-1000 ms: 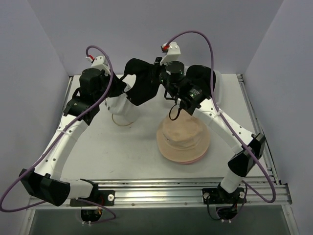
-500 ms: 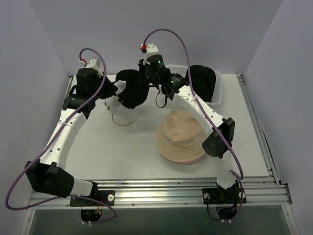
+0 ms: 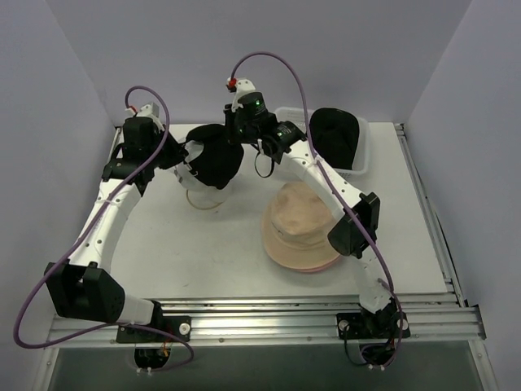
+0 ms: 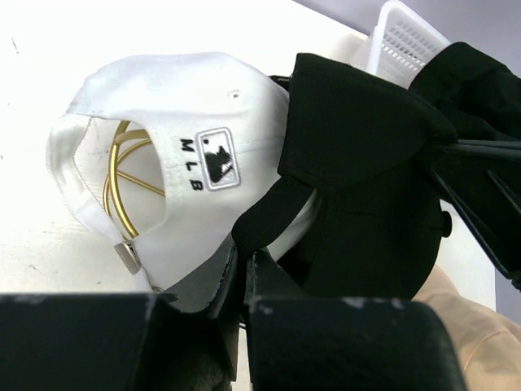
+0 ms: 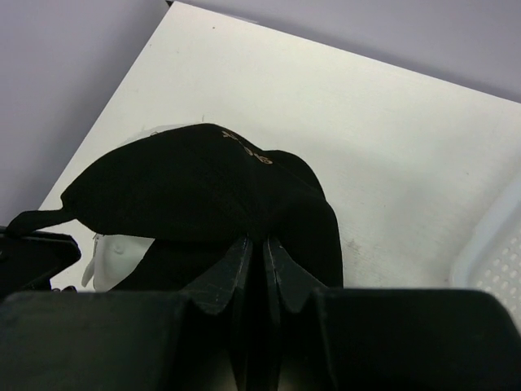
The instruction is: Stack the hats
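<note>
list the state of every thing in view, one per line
black cap, held up, partly draped over the white cap
white cap, sitting on the gold wire frame
tan hat, crown up, stacked on the pink hat
black hat, lying in the white basket
left pincer, shut on black cap
right pincer, shut on black cap

White perforated arm links (image 3: 99, 232), black joint housings (image 3: 354, 228), looping purple cables (image 3: 264, 54), red connector tips (image 3: 232, 82)

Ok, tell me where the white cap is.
Left wrist view: the white cap sits on the gold wire frame at the back left of the table, half under the black cap, left of the tan bucket hat.
</note>
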Available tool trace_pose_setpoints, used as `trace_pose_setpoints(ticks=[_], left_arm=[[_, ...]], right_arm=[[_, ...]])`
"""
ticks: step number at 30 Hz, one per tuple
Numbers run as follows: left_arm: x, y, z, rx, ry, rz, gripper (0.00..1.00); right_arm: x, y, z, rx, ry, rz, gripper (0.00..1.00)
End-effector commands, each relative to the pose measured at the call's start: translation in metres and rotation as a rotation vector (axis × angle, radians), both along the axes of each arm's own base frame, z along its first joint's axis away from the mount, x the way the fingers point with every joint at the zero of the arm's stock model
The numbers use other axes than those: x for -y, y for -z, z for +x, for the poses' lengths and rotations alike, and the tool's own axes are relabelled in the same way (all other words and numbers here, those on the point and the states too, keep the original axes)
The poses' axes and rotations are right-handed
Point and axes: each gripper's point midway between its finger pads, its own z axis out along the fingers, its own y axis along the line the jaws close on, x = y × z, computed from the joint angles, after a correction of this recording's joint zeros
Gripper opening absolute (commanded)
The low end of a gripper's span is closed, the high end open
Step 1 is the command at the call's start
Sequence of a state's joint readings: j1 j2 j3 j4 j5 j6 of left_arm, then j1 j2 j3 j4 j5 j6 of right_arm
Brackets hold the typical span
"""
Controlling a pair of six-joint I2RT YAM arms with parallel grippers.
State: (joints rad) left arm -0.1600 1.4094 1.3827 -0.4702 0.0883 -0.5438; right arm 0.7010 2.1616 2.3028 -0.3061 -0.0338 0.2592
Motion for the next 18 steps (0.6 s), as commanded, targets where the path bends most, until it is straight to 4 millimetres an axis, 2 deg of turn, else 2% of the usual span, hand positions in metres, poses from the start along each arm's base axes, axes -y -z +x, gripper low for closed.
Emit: trace_pose_setpoints(ticks=[1,8,18], left_arm=[[-0.017,-0.014,0.009,0.026,-0.058,-0.006,0.03],[-0.020,-0.001,0.018,-0.013,-0.067,-0.019,0.03],[-0.036,0.006,0.014,-0.014,-0.116,-0.017,0.07]], right_arm=[[0.005,-0.007,0.019,0.048,0.020,0.008,0.05],[-0.008,-0.005,0.032,0.082,0.001,0.047,0.06],[-0.020,-0.012,0.044,0.137,-0.034,0.107,0.10]])
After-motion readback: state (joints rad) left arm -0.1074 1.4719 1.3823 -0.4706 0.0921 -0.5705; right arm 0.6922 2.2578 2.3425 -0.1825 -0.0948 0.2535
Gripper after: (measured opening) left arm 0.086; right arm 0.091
